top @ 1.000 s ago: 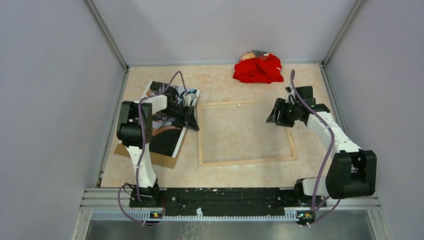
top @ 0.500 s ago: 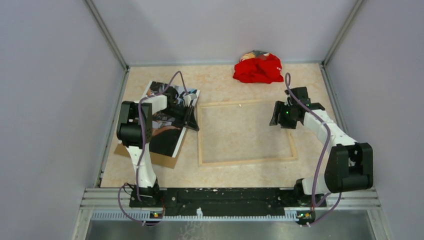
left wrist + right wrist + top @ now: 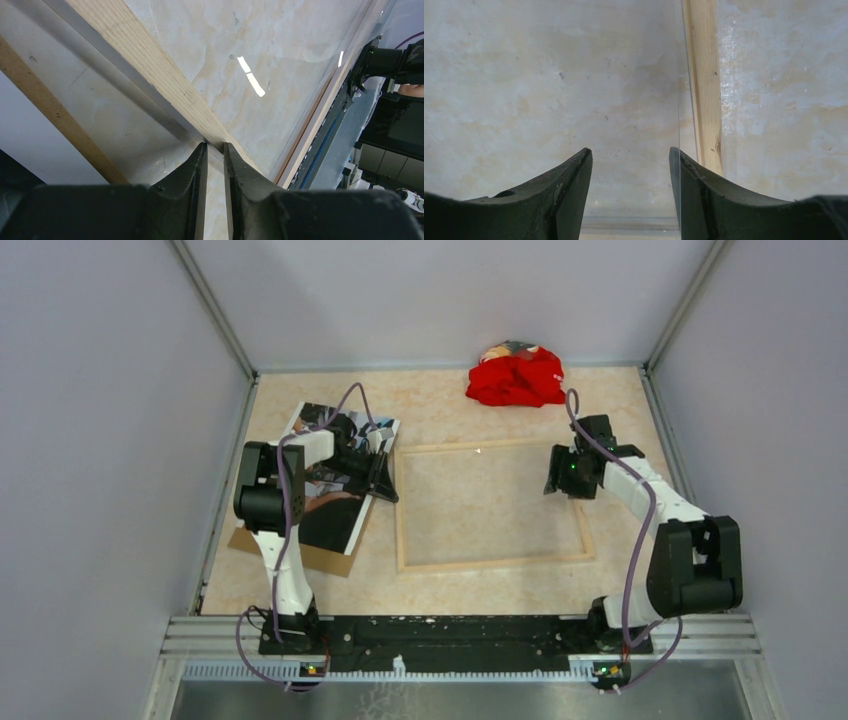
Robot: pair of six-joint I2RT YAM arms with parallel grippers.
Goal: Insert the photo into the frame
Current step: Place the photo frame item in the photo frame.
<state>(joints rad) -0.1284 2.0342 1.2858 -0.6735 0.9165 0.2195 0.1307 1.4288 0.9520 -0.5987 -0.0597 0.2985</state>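
Left of frame (image 3: 490, 562), photo (image 3: 330, 512) lies face-up on board (image 3: 322, 560), not yet inside. L hand (image 3: 215, 148) narrow, pinching frame's left rail; R hand (image 3: 630, 152) wide, nothing held, over right rail.

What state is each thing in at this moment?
the frame: lying flat, wood back up, no photo inside
the photo: picture side up on the brown board, outside the frame
left gripper: nearly closed at the frame's left rail, grip unclear
right gripper: open by the frame's right rail
red cloth: crumpled
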